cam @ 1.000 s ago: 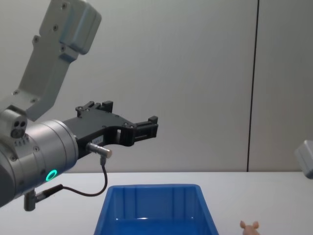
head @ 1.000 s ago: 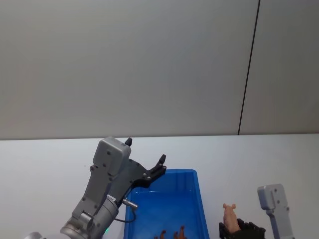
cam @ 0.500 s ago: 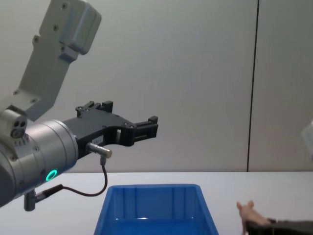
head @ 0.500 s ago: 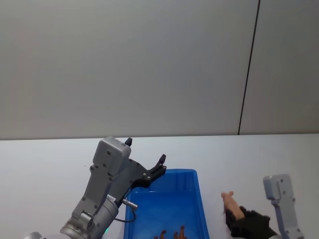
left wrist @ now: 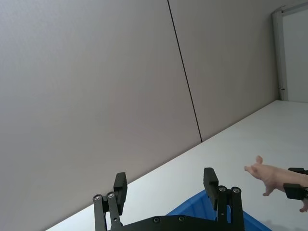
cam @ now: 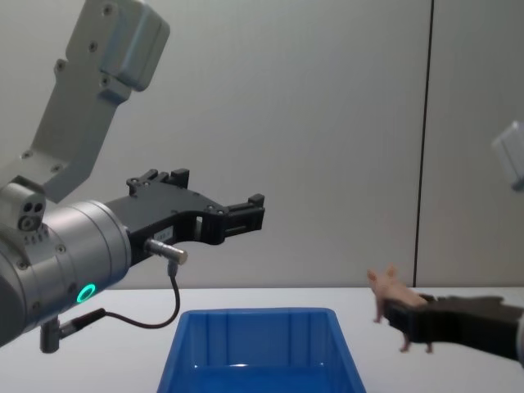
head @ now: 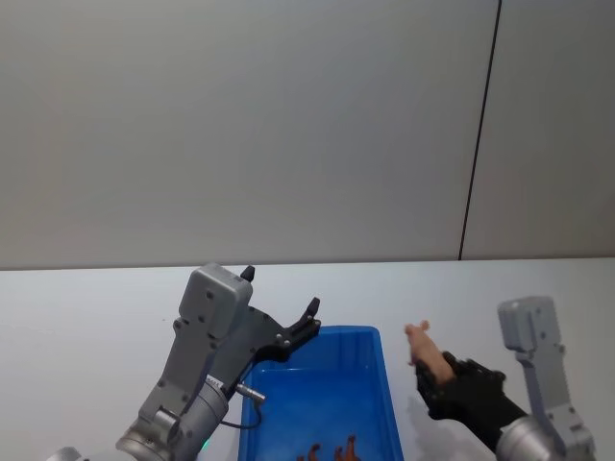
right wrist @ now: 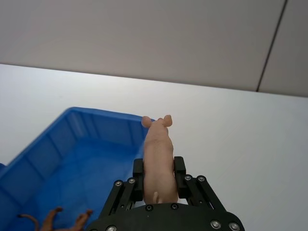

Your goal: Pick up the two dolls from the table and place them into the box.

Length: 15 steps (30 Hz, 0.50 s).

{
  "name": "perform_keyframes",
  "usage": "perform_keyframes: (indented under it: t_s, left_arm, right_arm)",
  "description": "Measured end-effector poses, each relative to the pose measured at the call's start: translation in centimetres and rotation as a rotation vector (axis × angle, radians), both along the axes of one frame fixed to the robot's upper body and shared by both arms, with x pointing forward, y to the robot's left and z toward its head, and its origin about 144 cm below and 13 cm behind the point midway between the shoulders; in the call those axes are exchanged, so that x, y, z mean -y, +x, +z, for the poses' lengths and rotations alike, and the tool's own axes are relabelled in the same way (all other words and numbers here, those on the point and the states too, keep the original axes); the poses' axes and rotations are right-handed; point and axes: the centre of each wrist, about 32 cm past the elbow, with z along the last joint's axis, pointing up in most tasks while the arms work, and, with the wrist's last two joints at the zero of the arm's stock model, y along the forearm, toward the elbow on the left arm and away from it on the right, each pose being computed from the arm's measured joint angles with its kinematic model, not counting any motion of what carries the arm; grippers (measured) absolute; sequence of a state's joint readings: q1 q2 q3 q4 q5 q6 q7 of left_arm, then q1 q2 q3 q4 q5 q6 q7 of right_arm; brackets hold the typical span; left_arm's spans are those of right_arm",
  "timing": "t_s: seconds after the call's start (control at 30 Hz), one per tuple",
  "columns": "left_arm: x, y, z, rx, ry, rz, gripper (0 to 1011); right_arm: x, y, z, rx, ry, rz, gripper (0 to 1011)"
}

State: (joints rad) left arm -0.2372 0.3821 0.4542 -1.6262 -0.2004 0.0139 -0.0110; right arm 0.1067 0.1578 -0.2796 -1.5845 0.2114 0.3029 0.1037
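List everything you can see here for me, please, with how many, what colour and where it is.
Toy pig: one, pale pink, held in the air just right of the bin, not touching the table.
Orange-brown toy: one, lying on the bin's floor at its near end; its shape is too cut off to name.
Bin: one, bright blue, open-topped, on the table in front of the robot.
Table: one, white.
Wall: grey, behind the table.
Seam: one, dark, running down the wall on the right.
Left gripper: one, black on a grey arm, open, raised above the bin's left side.
Right gripper: one, black, shut on the toy pig's body.
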Motion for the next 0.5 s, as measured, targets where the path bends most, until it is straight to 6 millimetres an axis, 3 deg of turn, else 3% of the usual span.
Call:
perform_keyframes:
  t_s: [0.37, 0.5]
  left_arm:
    - [0.0, 0.0, 0.0, 0.000, 0.000, 0.000, 1001]
    - [0.0, 0.0, 0.0, 0.000, 0.000, 0.000, 1001]
  right_arm:
    - [-2.2, 1.0, 1.7, 0.002, 0.013, 0.143, 363]
    - [-3.2, 1.5, 1.9, -0.019, 0.015, 0.183, 450]
